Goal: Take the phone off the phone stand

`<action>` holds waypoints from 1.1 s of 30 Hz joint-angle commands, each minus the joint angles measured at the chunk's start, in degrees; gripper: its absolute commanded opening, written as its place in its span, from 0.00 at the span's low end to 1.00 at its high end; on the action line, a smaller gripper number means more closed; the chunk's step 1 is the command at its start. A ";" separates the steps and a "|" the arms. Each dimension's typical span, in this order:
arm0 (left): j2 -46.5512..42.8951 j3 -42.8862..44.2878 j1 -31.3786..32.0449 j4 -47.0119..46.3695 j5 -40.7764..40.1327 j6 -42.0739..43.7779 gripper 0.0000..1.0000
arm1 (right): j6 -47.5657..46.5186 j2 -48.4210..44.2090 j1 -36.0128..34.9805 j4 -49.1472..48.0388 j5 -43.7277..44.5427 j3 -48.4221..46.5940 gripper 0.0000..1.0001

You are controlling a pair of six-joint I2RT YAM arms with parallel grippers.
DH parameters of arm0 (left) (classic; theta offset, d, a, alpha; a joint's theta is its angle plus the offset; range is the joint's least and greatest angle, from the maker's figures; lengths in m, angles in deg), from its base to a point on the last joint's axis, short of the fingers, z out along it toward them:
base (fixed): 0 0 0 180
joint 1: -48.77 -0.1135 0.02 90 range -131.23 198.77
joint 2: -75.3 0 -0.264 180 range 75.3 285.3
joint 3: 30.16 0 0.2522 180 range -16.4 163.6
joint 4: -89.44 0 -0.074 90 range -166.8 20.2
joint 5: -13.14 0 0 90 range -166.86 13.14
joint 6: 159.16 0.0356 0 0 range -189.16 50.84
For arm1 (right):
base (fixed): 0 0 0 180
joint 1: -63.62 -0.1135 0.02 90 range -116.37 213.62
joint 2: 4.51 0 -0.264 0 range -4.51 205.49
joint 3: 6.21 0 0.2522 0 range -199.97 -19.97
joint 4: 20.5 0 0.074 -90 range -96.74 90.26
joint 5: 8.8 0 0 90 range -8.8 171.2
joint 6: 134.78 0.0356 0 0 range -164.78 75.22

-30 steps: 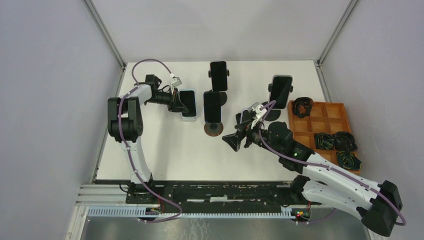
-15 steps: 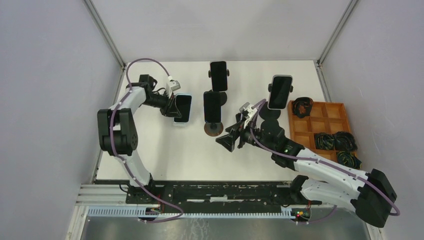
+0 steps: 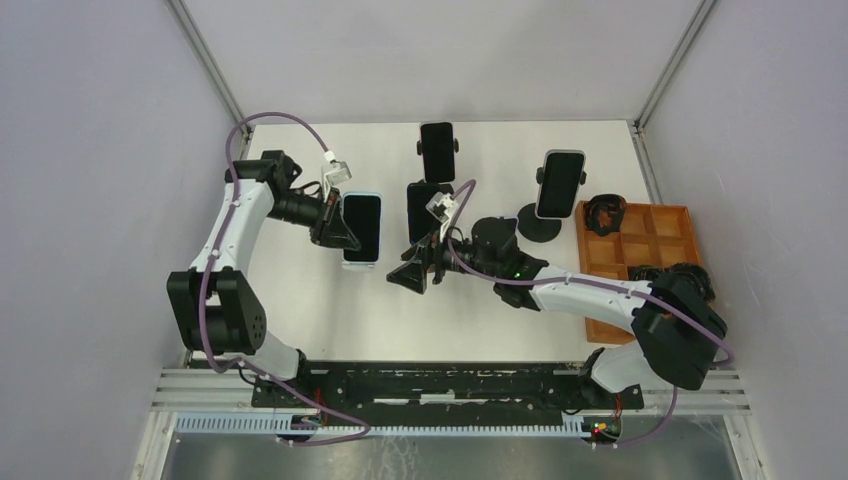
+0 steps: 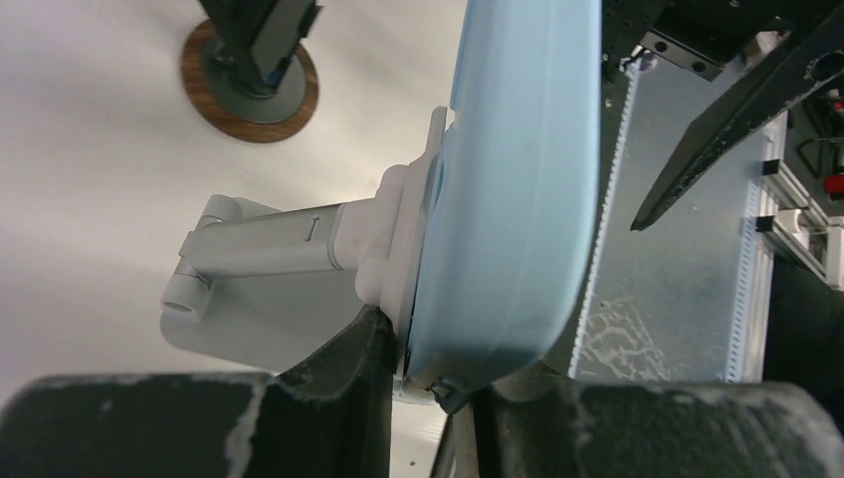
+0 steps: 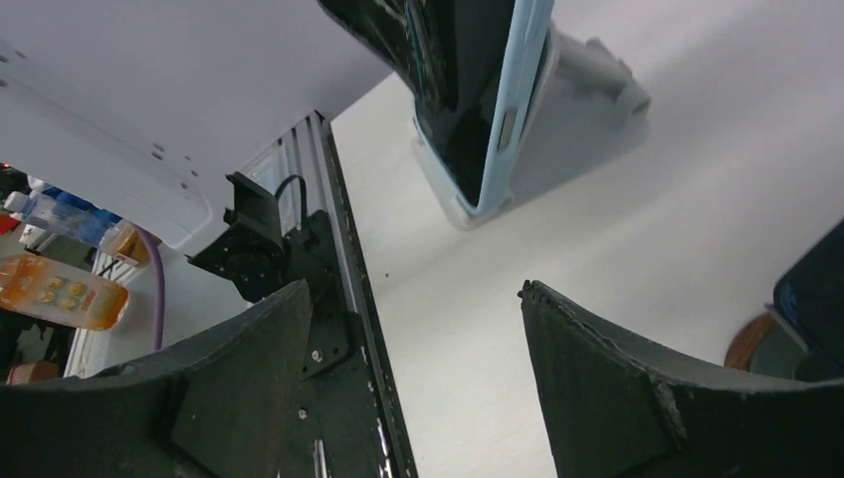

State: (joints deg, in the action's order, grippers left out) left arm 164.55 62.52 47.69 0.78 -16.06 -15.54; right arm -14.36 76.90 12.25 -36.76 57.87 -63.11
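Observation:
A phone in a light blue case [image 3: 361, 228] sits in a white stand left of the table's middle. My left gripper [image 3: 338, 226] is shut on the phone's left edge. In the left wrist view the fingers [image 4: 338, 378] pinch the blue case [image 4: 518, 179] together with the white cradle of the stand [image 4: 269, 249]. My right gripper [image 3: 410, 276] is open and empty, just right of the phone and nearer to me. In the right wrist view the phone [image 5: 468, 80] and its stand [image 5: 592, 95] lie ahead of the open right gripper [image 5: 413, 291], apart from it.
A second phone on a wooden-based stand [image 3: 425, 212] stands right behind the right gripper. Two more phones on black stands are farther back [image 3: 437, 150] and to the right [image 3: 560, 183]. An orange tray [image 3: 640, 222] with black cable bundles is at the right edge.
The left arm has swung outward and drawn the blue phone slightly nearer to me. The right gripper has moved left, past the wooden-based stand, close to the blue phone.

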 commanded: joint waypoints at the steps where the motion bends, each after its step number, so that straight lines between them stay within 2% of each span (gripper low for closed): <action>1: -6.16 1.86 2.28 6.35 7.14 1.99 0.02 | 1.83 1.54 0.15 -7.36 -3.74 -4.25 0.84; 9: -11.05 2.84 4.30 6.35 10.25 -2.60 0.02 | 3.81 4.33 -0.44 -10.10 -4.27 -7.62 0.76; 16: -11.54 3.06 5.28 6.35 11.84 -5.57 0.02 | 4.56 6.60 -0.70 -12.72 -6.05 -9.66 0.64; 19: -11.67 3.91 5.30 6.35 11.93 -5.99 0.02 | 5.09 6.84 -0.74 -14.54 -7.29 -9.86 0.50; 21: -11.52 5.07 5.32 6.35 12.18 -6.66 0.02 | 5.51 6.68 -0.72 -15.93 -8.22 -9.71 0.35; 24: -11.19 6.47 5.30 6.35 13.20 -7.93 0.03 | 6.00 6.03 -0.68 -17.18 -8.92 -9.11 0.19; 25: -10.98 6.92 5.42 6.31 13.61 -8.53 0.08 | 6.35 5.69 -0.72 -17.80 -9.17 -8.76 0.14; 28: -10.35 8.09 5.31 6.35 14.50 -9.84 0.50 | 7.52 4.80 -0.66 -19.78 -9.45 -7.82 0.01; 29: -10.29 8.17 5.30 6.35 14.79 -9.84 0.63 | 7.89 4.48 -0.64 -20.46 -9.55 -7.56 0.00; 31: -10.45 8.19 5.38 6.35 15.34 -8.96 0.95 | 8.98 3.57 -0.57 -22.02 -9.54 -6.75 0.00; 33: -10.52 8.65 5.35 6.33 15.42 -8.99 1.00 | 9.66 2.42 -0.09 -22.77 -9.55 -5.97 0.00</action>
State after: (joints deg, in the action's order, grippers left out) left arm 154.67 68.57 52.79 7.49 -6.08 -23.27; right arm -7.06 83.41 12.01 -51.80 49.93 -69.51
